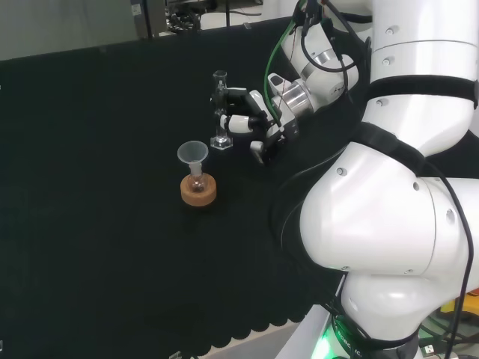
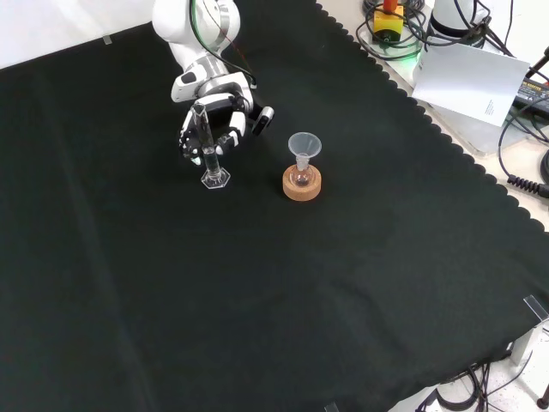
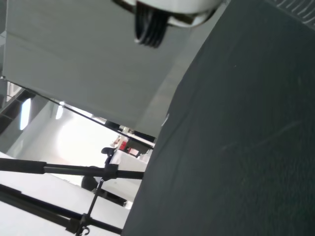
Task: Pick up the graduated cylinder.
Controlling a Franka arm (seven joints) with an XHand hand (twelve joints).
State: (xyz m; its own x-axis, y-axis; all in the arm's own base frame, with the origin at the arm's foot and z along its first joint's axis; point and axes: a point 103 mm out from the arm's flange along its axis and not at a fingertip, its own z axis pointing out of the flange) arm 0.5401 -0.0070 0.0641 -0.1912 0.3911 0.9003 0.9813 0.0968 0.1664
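- Nearest me in the front view is bare black cloth [image 2: 283, 326] over the desk, so I have room around the work and nothing to knock on the way in.
- Further in stands a small flask [image 2: 302, 174] seated in a cork ring [image 2: 302, 185], with a clear funnel [image 2: 304, 144] resting in its neck; I judge the ring is there to keep the round bottom from rolling.
- Just beside it, to the left in the front view, is the graduated cylinder [image 2: 207, 142], upright on its own hexagonal foot [image 2: 215, 178]. The foot looks to be on or very near the cloth; I cannot tell whether it has lifted.
- The hand [image 2: 216, 116] comes at the cylinder from the far side, its fingers [image 1: 241, 120] curled round the glass tube about midway up, above the foot. I think that height suits a tall, narrow piece: it should stay plumb when raised.
- From the head view the cylinder's open top [image 1: 219, 75] pokes up clear of the hand, and the flask stand sits near but apart from it.
- My next move would be a straight vertical lift, kept away from the funnel.
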